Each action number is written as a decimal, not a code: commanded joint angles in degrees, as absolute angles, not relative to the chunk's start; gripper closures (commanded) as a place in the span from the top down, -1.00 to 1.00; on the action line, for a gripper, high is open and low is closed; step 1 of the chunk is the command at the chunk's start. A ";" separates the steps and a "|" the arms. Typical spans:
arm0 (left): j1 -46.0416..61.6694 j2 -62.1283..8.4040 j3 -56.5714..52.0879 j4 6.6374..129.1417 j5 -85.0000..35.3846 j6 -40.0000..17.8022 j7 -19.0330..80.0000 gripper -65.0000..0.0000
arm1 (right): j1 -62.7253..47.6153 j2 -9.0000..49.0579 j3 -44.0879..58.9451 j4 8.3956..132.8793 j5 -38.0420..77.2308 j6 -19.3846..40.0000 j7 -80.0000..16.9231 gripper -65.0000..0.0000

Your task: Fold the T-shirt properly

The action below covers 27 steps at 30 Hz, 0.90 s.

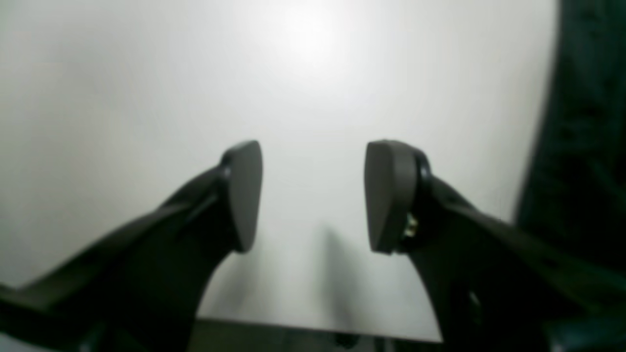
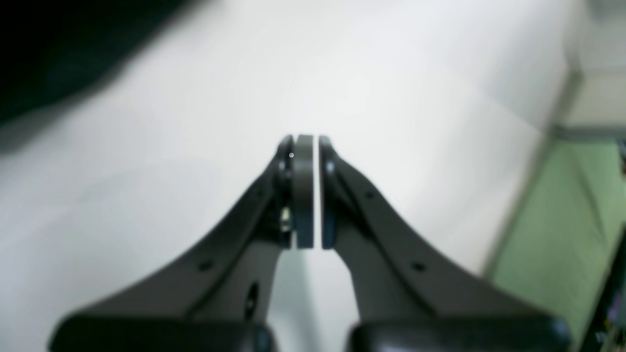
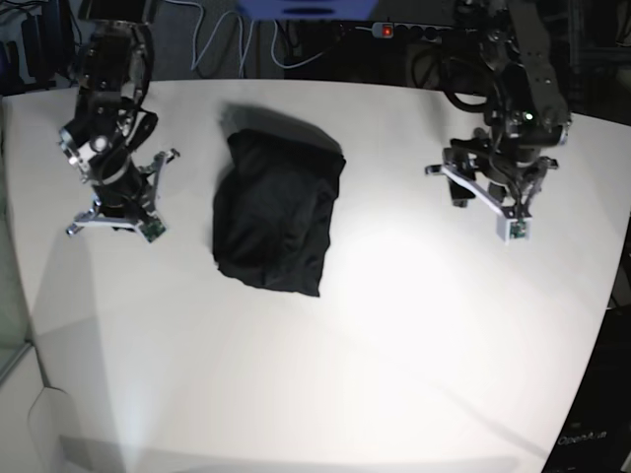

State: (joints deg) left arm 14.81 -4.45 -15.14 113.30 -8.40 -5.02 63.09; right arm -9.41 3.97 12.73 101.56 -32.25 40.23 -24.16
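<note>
The black T-shirt (image 3: pixel 274 212) lies as a compact, rumpled bundle on the white table (image 3: pixel 414 335), left of centre in the base view. My left gripper (image 3: pixel 490 185) hovers well to the right of it. In the left wrist view the left gripper (image 1: pixel 314 149) is open with only bare table between its pads, and the T-shirt (image 1: pixel 582 122) is a dark strip at the right edge. My right gripper (image 3: pixel 116 202) stands to the left of the bundle. In its wrist view the right gripper (image 2: pixel 307 143) is shut on nothing, with the T-shirt (image 2: pixel 58 49) blurred at top left.
A power strip (image 3: pixel 404 32) and cables (image 3: pixel 222 39) run behind the table's far edge. The table's edge (image 2: pixel 525 195) shows in the right wrist view, with green floor (image 2: pixel 562 230) beyond it.
</note>
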 commanded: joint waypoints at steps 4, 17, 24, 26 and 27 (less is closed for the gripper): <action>16.92 -6.37 -18.15 114.51 -9.10 -13.85 62.64 0.01 | -13.41 -0.92 18.95 108.09 -31.69 40.00 -23.16 -1.00; 25.01 -12.62 -23.43 115.38 -8.57 -31.43 62.64 -0.34 | -24.84 -9.00 39.43 111.78 -22.20 40.00 -13.32 -1.00; 27.82 -13.93 -23.43 115.30 -8.57 -31.60 62.64 -0.95 | -30.64 -9.00 47.43 111.34 -11.38 40.00 -12.26 -1.00; 28.62 -13.93 -23.43 115.30 -8.57 -31.60 62.64 -1.00 | -33.45 -9.00 48.04 110.73 -9.27 40.00 -10.59 -1.00; 28.88 -13.93 -23.34 115.30 -8.57 -31.60 62.64 -1.00 | -34.68 -9.00 48.04 110.64 -9.10 40.00 -10.24 -1.00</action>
State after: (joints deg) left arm 28.77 -13.32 -23.11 114.32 -8.40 -31.70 63.07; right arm -34.33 -9.39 47.70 109.80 -10.04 40.38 -11.90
